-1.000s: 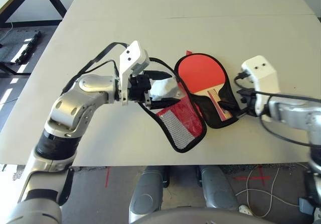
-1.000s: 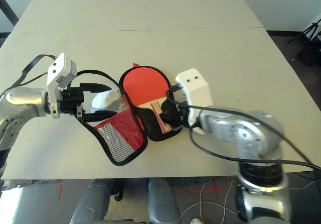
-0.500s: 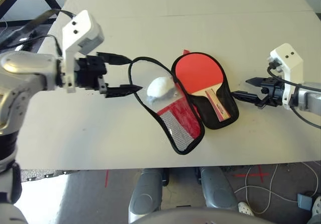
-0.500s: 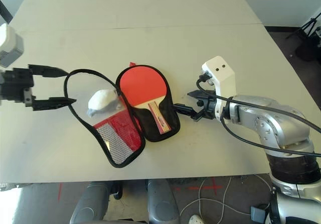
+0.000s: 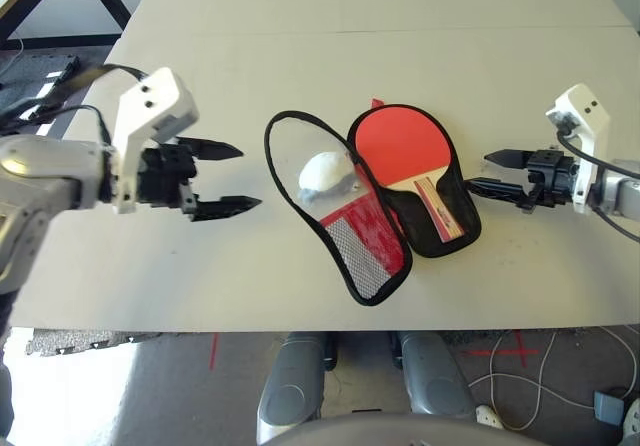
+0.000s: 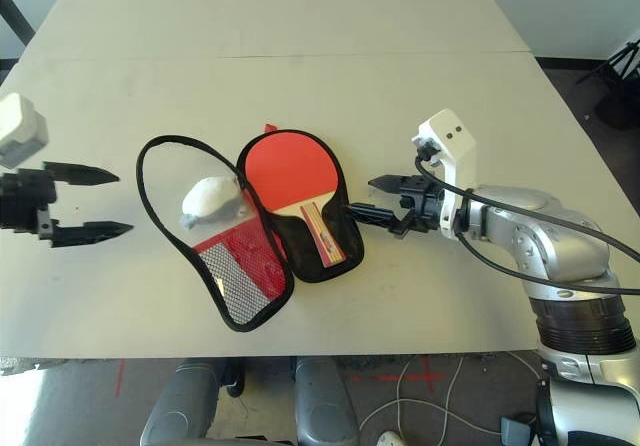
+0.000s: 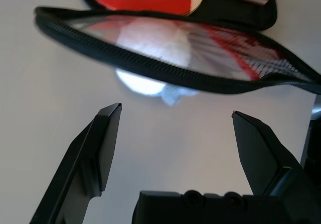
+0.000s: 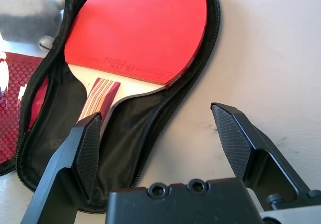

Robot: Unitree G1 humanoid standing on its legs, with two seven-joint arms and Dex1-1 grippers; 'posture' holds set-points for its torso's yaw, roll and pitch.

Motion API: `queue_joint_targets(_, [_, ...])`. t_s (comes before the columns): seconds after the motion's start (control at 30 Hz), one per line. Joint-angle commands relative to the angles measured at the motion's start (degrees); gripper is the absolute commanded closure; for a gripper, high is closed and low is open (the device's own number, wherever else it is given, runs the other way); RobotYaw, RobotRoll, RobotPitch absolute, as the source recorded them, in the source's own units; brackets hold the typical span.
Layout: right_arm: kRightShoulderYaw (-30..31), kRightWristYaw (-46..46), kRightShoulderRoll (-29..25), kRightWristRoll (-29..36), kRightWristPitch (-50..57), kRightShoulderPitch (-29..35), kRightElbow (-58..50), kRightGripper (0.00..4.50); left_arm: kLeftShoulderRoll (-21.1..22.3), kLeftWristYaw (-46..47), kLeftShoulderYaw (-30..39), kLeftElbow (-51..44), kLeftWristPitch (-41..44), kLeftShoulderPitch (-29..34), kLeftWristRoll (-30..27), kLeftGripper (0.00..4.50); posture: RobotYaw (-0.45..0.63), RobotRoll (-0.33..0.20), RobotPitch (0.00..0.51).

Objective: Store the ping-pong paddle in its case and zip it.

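Closing the flap: this looks like your step in hand, since the ping-pong paddle (image 5: 400,148) already lies face up in the lined half of the case (image 5: 440,228).
Left gripper (image 5: 228,178): released, jaws wide, holding nothing, beside the flap's black rim; you should take that rim, not the mesh.
Right gripper (image 6: 368,197): released and empty, just beside the handle end; you can pin the case there.
White pouch (image 6: 208,197): seemingly under the flap; watch it when you fold.
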Motion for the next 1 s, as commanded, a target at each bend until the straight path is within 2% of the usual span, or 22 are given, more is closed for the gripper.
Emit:
queue_joint_targets(0.03, [-0.77, 3.16, 0.60, -0.91, -4.00, 0.82, 2.37, 0.02, -5.44, 1.73, -5.28, -3.50, 3.54, -4.72, -2.92, 0.00, -0.02, 0.000, 0.230])
queue_joint_targets(0.1, [-2.29, 6.62, 2.32, 2.14, -4.55, 0.35, 4.99, 0.02, -10.74, 3.45, -8.21, -4.55, 4.90, -8.09, -3.94, 0.00, -0.03, 0.000, 0.230])
queue_joint_targets(0.2, [-3.08, 7.10, 2.95, 1.37, -5.21, -0.49, 7.94, 0.02, -16.95, 5.52, -10.31, -5.21, 7.05, -11.61, -5.91, 0.00, -0.03, 0.000, 0.231])
queue_joint_targets(0.23, [-3.84, 7.15, 3.31, 2.22, -4.04, -1.11, 9.10, 0.02, -20.59, 7.04, -11.81, -5.10, 6.86, -13.31, -5.96, 0.00, -0.03, 0.000, 0.232])
queue_joint_targets(0.3, [-5.07, 7.56, 3.71, 4.51, -0.58, -2.30, 11.19, 0.02, -27.62, 10.15, -15.11, -4.27, 5.93, -16.44, -4.85, 0.00, -0.04, 0.000, 0.231])
queue_joint_targets(0.37, [-6.25, 7.60, 4.09, 6.09, 2.21, -3.42, 12.86, 0.02, -32.07, 12.13, -17.25, -2.79, 4.82, -17.83, -3.07, 0.00, -0.04, 0.000, 0.232])
queue_joint_targets(0.47, [-7.68, 7.65, 3.77, 8.23, 6.71, -4.73, 14.72, 0.02, -32.63, 12.22, -18.89, -1.51, 3.00, -17.71, -0.54, 0.00, -0.05, 0.000, 0.234])
queue_joint_targets(0.6, [-7.89, 7.80, 1.51, 7.94, 11.70, -5.94, 19.33, 0.02, -29.79, 10.75, -18.20, -0.51, 1.35, -16.65, 1.11, 0.00, -0.06, 0.000, 0.236])
queue_joint_targets(0.8, [-8.45, 11.49, -0.50, 7.49, 11.96, -5.64, 24.10, 0.02, -27.38, 9.44, -18.11, -0.44, 0.37, -15.16, 1.69, 0.00, -0.06, 0.000, 0.237])
queue_joint_targets(1.0, [-8.46, 12.35, -0.73, 6.34, 11.69, -6.31, 26.85, 0.02, -28.03, 9.73, -18.44, -0.85, 0.49, -14.91, 1.74, 0.00, -0.06, 0.000, 0.235])
